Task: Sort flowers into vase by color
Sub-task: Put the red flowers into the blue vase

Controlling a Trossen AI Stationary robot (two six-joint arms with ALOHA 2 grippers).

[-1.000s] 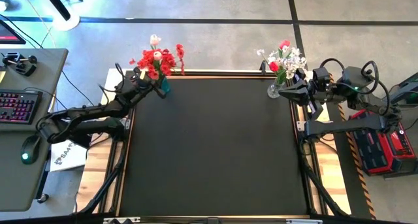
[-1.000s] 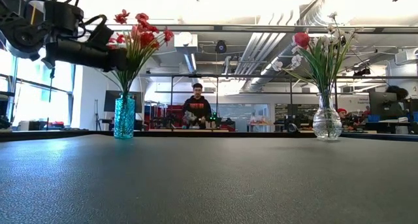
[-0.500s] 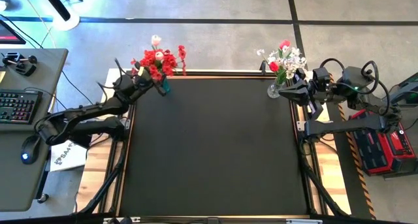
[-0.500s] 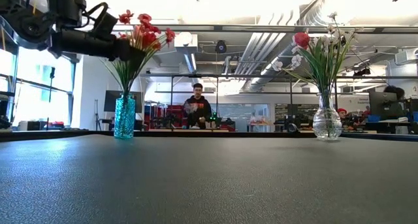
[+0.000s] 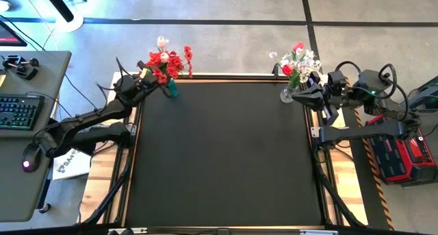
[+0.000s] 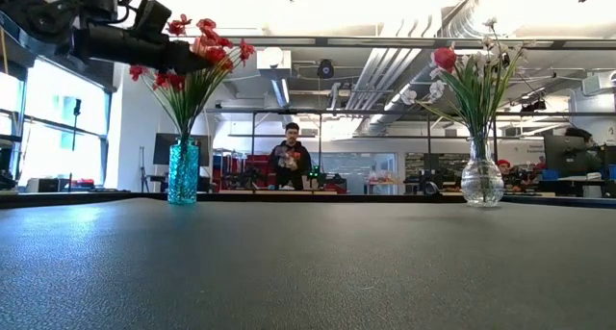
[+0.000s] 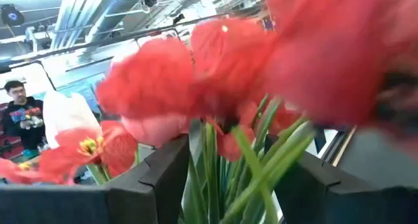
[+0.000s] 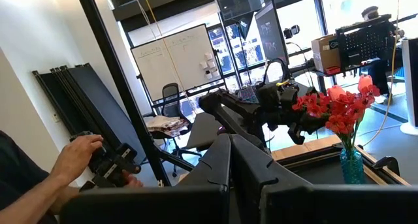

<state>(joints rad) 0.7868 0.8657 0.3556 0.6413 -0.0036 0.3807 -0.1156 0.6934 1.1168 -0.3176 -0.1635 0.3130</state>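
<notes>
Where the left gripper [image 5: 148,81] sits upper left, we see fingers parted around green stems (upright) of red flowers [image 5: 166,62], right gripper [image 5: 306,92] clenched.

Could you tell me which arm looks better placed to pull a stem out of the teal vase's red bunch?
Probably the left. The left pincer is open with green stems between its fingers, right at the red blooms. The right pincer is shut, beside the clear vase.

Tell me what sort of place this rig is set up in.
Most likely a robotics lab or open workshop. Exposed ducts run along the ceiling, a whiteboard and office chair stand behind, and a desk with a keyboard sits beside the black table.
</notes>
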